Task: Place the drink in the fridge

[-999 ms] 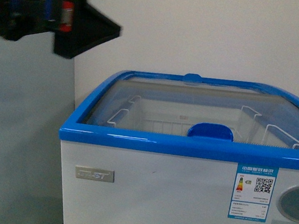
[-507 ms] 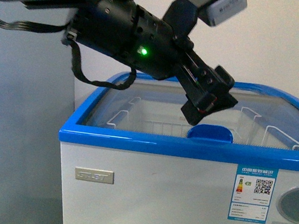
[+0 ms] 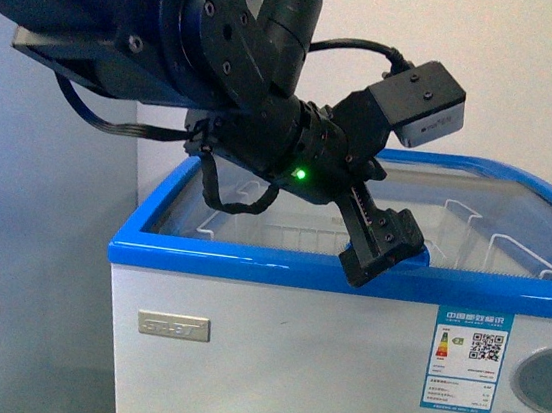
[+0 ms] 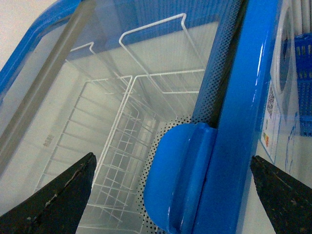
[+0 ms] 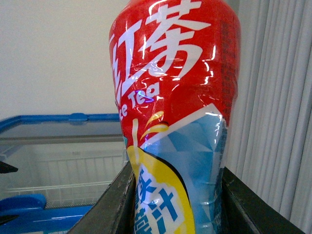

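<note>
The fridge [image 3: 229,258] is a white chest cooler with a blue rim and a sliding glass lid, filling the lower front view. My left gripper [image 3: 381,250] hangs low over its front rim, open, right at the lid's blue handle [image 3: 423,253]. In the left wrist view the handle [image 4: 178,180] lies between the spread black fingers [image 4: 58,200] of that gripper [image 4: 171,158], and neither finger touches it. My right gripper [image 5: 175,195] is shut on the drink bottle [image 5: 175,97], a red, blue and yellow iced-tea bottle held upright. Behind it the fridge's rim [image 5: 48,118] shows.
White wire baskets [image 3: 254,219] hang inside the fridge under the glass [image 4: 122,146]. An energy label [image 3: 467,361] and a round control panel [image 3: 548,373] sit on the front face. A grey cabinet [image 3: 24,286] stands to the left. Vertical blinds [image 5: 278,97] are beside the bottle.
My left arm has swung in from the upper left and come down across the glass lid to the blue handle at the front rim.
</note>
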Controlling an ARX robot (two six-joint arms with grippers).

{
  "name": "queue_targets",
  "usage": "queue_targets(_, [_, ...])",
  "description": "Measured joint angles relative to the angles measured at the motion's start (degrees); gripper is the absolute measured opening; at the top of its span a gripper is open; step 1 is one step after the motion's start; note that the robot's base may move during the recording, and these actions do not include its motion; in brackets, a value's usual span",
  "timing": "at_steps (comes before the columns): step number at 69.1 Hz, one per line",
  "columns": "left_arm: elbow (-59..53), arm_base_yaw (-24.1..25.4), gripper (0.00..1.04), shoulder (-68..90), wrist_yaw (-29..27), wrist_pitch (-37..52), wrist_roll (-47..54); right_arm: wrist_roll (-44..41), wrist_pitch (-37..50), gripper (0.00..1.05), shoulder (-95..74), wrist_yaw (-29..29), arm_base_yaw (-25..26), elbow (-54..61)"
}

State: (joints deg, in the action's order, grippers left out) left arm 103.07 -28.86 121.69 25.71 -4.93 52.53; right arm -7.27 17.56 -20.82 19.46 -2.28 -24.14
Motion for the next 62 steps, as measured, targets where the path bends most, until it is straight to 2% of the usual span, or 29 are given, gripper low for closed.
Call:
queue_targets(27, [13.55,0.26,0.97,8.79,-2.80,-4.55,3.37,0.00,0.00,0.37,-0.02,0.00,0.00,0.00])
queue_targets(41, [24.55,0.11,0.97,15.21,-3.63,-8.35,5.42,0.00,0.00,0.37,0.00,0.00,0.00,0.00])
queue_targets(54, [44.26,0.15,0.97,26.05,-10.16,-10.32,9.27,0.00,0.00,0.37,0.00,-0.04,0.00,0.00])
queue_targets(62, [49.66,0.17,0.97,29.77,-13.84,-7.15,11.58,0.00,0.00,0.37,-0.02,0.24,0.00,0.00])
